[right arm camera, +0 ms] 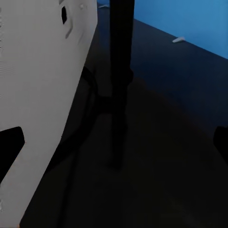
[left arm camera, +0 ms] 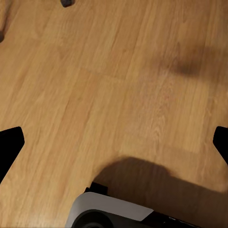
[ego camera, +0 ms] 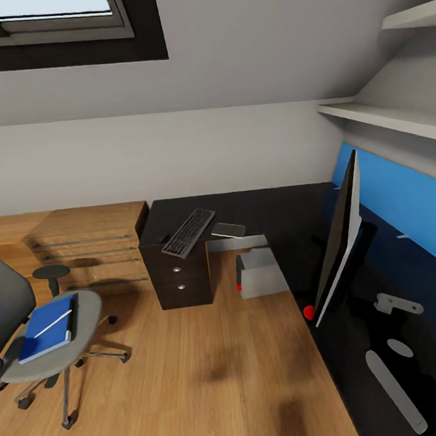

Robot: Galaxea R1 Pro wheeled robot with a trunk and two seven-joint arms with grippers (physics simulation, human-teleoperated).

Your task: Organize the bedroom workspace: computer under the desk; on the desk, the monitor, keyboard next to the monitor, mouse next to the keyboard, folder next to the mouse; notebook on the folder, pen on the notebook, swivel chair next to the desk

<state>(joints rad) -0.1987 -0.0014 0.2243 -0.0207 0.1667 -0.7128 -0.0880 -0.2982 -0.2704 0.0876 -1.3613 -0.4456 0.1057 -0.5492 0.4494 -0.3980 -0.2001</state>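
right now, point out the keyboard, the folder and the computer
keyboard [ego camera: 189, 233], head view, middle of the black keys
folder [ego camera: 48, 327], head view, blue cover beside the pen
computer [ego camera: 262, 275], head view, light grey side of the case

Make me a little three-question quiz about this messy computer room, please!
1. True or false: the keyboard lies on the desk.
2. What sits on the swivel chair? A) the monitor B) the folder with the pen on it C) the computer
3. Fill in: the computer stands on the floor, under the ____.

Key: 1 true; 2 B; 3 desk.
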